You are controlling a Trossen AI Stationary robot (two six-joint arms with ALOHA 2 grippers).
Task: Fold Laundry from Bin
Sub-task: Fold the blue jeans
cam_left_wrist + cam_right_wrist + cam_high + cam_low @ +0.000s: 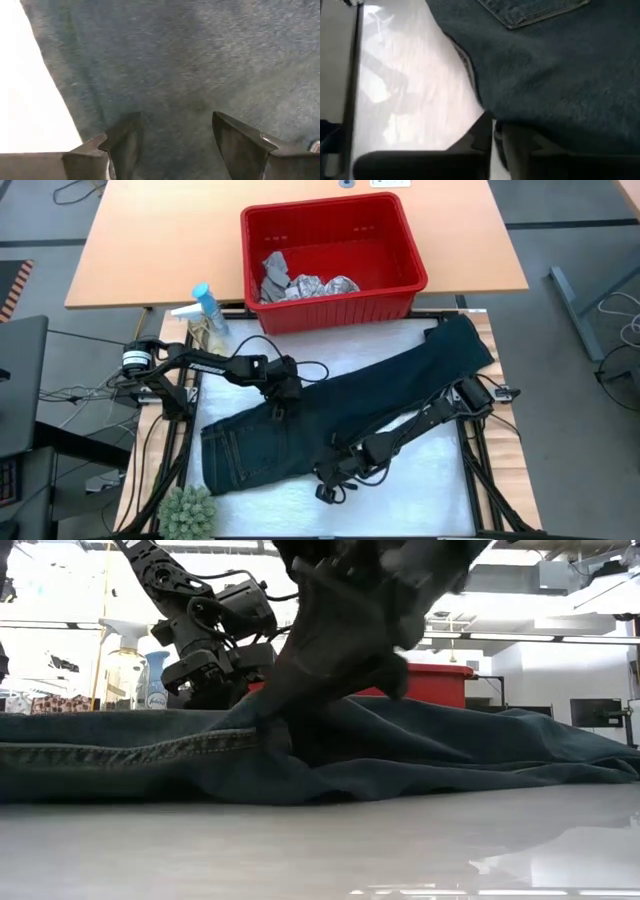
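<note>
The right end effector [330, 480] sits low in the centre of the high view, at the near edge of the dark navy-black long trousers [340, 405]. In the right wrist view its two dark fingers [487, 132] stand almost together on the edge of the denim, so it seems pinched on a thin fold of the trousers, and in the low view the cloth rises in a peak under it. The left end effector [283, 387] hangs left of centre over the upper part of the trousers, its fingers [125, 142] well apart above the weave and gripping nothing. The trousers lie diagonally across the white counter [400, 500], waistband at lower left, legs running to the upper right. This cloth looks thick, soft and fairly heavy: it will sag and drag, not hold a shape, and a grip on one layer may slip or lift only that layer. The stitched seams, waistband and hems look like the firmest places to take hold, since the doubled fabric gives the fingers something to bite. At top centre the large red rectangular plastic bin [400, 240] stands beyond the trousers, holding a crumpled small grey cloth [273, 272] and a white cloth with grey leaf print [325, 285], both seemingly light and limp.
</note>
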